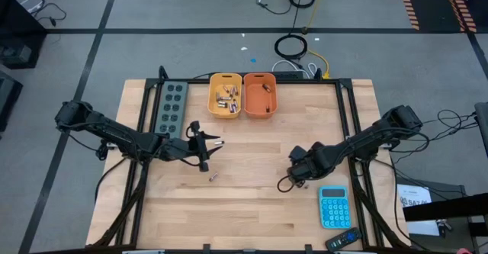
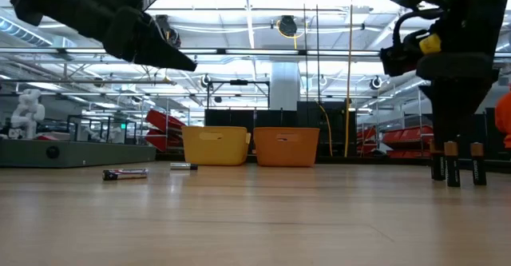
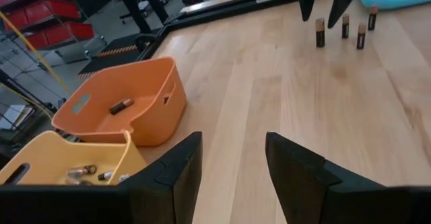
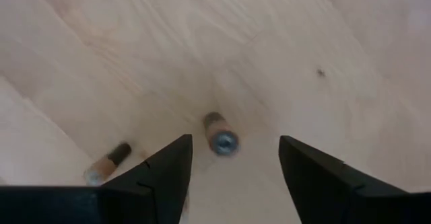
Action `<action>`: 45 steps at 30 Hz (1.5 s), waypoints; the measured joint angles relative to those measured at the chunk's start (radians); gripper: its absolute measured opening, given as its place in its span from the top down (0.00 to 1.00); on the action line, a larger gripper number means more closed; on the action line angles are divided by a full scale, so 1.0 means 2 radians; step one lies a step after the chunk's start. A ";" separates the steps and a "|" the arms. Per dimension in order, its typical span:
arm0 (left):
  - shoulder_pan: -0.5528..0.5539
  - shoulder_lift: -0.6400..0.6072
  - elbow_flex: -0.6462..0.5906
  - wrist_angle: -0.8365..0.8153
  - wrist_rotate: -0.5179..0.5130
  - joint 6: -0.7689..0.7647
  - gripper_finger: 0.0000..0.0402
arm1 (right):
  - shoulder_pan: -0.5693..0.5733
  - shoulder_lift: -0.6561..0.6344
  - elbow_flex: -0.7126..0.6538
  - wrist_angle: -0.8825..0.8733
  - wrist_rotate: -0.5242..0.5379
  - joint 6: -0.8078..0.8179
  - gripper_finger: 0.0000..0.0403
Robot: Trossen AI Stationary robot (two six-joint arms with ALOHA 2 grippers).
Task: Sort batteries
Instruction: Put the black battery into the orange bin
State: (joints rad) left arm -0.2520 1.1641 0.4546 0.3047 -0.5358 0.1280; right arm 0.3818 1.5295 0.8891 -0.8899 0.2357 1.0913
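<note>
Two orange bins (image 2: pixel 251 145), battery lying flat (image 2: pixel 125 173), three upright batteries (image 2: pixel 453 164) beneath right claw (image 2: pixel 453 130)

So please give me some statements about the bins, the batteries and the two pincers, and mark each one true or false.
1. The yellow bin holds more batteries than the orange bin. True.
2. The left pincer grips a battery. False: it is open and empty, raised above the table.
3. Three batteries stand upright near the right pincer. True.
4. The right pincer is shut. False: it is open, with one upright battery below the gap between its fingers.
5. The calculator lies inside the orange bin. False: it lies on the table near the right arm.
</note>
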 joint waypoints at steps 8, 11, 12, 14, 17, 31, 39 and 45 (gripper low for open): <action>0.000 0.000 -0.009 -0.001 0.000 -0.009 0.57 | -0.014 0.000 -0.027 0.044 -0.003 -0.001 0.51; 0.000 0.000 -0.010 -0.001 0.000 -0.009 0.57 | -0.019 0.000 -0.038 0.061 -0.003 -0.002 0.55; 0.000 0.000 -0.010 -0.001 0.000 -0.009 0.57 | -0.020 0.000 -0.039 0.067 -0.003 -0.003 0.58; 0.000 0.000 -0.010 -0.001 0.000 -0.009 0.57 | -0.022 0.000 -0.042 0.074 -0.003 -0.008 0.64; 0.000 0.000 -0.010 -0.001 0.000 -0.009 0.57 | -0.024 0.000 -0.044 0.079 -0.004 -0.017 0.78; 0.001 0.000 -0.010 0.002 0.000 -0.008 0.57 | -0.109 0.000 -0.044 0.167 0.044 -0.158 0.93; 0.009 0.000 -0.010 0.001 0.000 -0.005 0.57 | -0.232 0.000 -0.044 0.420 0.076 -0.374 0.93; 0.011 0.000 -0.010 0.001 0.000 -0.008 0.57 | -0.323 0.000 -0.044 0.568 0.076 -0.461 0.87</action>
State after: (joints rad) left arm -0.2291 1.1645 0.4343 0.3073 -0.5358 0.1122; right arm -0.2637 1.5299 0.8013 0.2465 0.3874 0.1694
